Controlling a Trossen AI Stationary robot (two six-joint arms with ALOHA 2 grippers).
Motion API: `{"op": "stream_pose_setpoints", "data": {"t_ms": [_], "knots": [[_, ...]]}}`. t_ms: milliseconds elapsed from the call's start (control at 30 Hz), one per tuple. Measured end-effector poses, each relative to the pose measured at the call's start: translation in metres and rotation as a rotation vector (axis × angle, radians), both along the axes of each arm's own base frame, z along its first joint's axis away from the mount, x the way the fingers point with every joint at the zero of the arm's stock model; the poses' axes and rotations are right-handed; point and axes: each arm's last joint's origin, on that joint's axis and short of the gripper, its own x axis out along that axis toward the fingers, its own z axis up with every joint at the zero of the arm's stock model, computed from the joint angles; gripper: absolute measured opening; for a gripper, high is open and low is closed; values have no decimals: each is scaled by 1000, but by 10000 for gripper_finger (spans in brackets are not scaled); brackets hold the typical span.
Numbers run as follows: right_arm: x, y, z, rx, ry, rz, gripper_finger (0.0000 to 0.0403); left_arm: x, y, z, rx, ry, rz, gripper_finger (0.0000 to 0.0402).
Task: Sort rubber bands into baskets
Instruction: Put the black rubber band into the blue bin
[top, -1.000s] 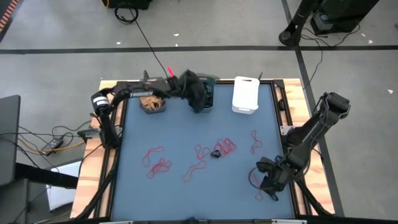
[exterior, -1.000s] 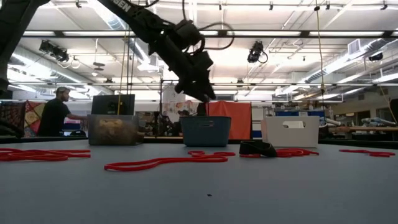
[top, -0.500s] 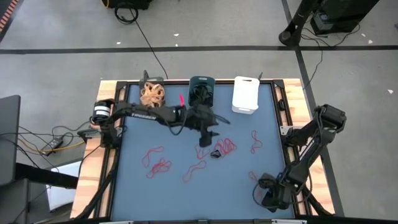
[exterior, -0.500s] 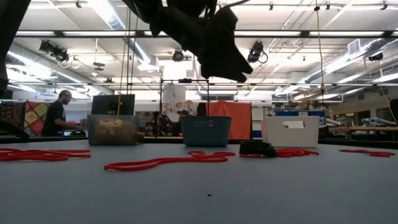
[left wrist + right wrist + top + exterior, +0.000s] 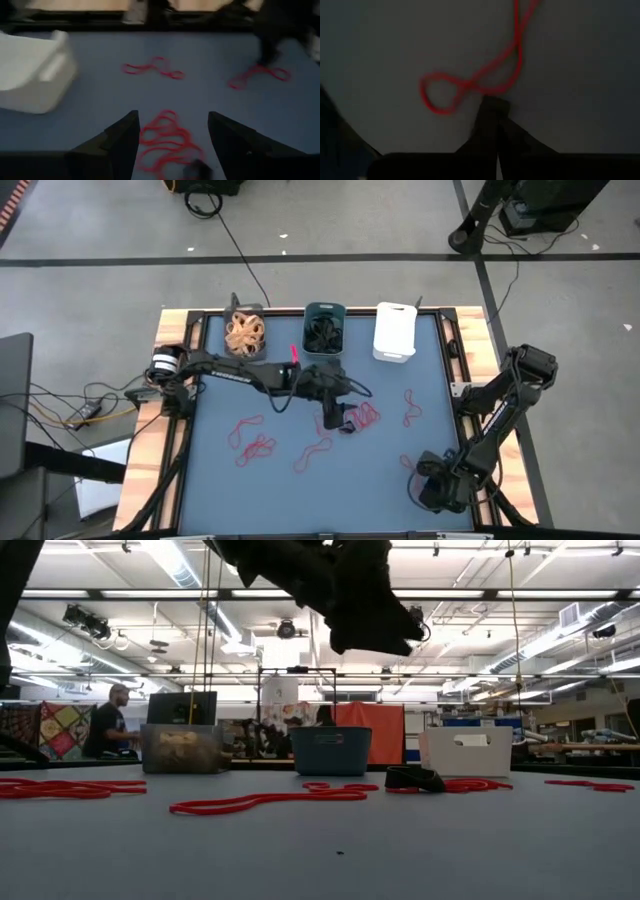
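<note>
Three small baskets stand in a row at the far edge of the table. The dark grey basket (image 5: 245, 333) is full of tan rubber bands (image 5: 244, 332). The teal-blue basket (image 5: 324, 329) next to it holds black rubber bands (image 5: 323, 333). The white basket (image 5: 395, 332) stands at the other end. Red rubber bands (image 5: 362, 416) lie flat and loose on the blue mat in thin, curly loops. One small black band (image 5: 347, 427) lies by the red pile in the middle.
</note>
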Motion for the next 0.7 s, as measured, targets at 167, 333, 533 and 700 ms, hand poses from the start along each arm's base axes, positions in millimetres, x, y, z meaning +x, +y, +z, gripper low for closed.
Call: {"op": "stream_pose_setpoints", "data": {"t_ms": [167,333,533,700], "knots": [[2,-9,8,-114,-163,-31,6,10,-17,-15,-26,-28,-119,236],[6,-13,15,-174,-304,-49,4,16,-29,-30,-29,-30,-162,236],[1,-12,19,-98,-212,-2,16,21,-38,-38,-15,-43,-191,236],[-11,-6,18,-19,-49,99,62,20,-43,-40,-14,-45,-208,236]]}}
